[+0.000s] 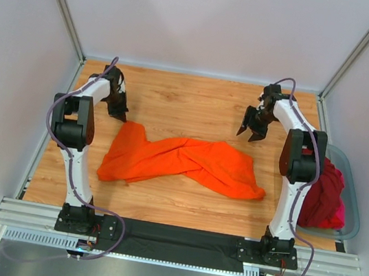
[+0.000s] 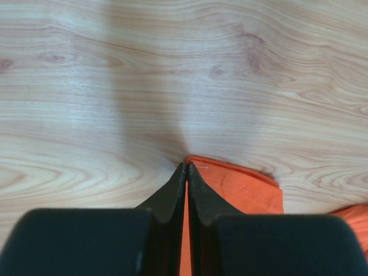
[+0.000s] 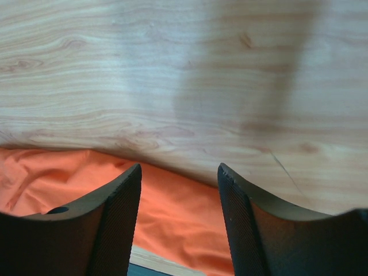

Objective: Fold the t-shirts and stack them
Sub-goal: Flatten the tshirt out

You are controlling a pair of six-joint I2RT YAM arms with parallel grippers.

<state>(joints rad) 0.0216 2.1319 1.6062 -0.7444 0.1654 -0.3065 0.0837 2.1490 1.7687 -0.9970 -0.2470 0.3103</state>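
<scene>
A bright orange t-shirt (image 1: 188, 161) lies twisted and crumpled across the middle of the wooden table. My left gripper (image 1: 119, 113) is at the shirt's far left corner. In the left wrist view its jaws (image 2: 186, 165) are pressed together with a thin strip of orange cloth between them, and a hemmed corner (image 2: 247, 187) lies flat just right of the tips. My right gripper (image 1: 249, 135) is open and empty above the shirt's far right edge; the wrist view (image 3: 179, 168) shows orange cloth (image 3: 172, 207) below the fingers. A dark red t-shirt (image 1: 324, 190) and a magenta one (image 1: 339, 218) are heaped at the right.
The dark red and magenta shirts sit in a grey-blue plastic tub (image 1: 354, 205) off the table's right edge, beside the right arm. White walls and metal frame posts enclose the table. Bare wood (image 1: 190, 101) shows behind the orange shirt.
</scene>
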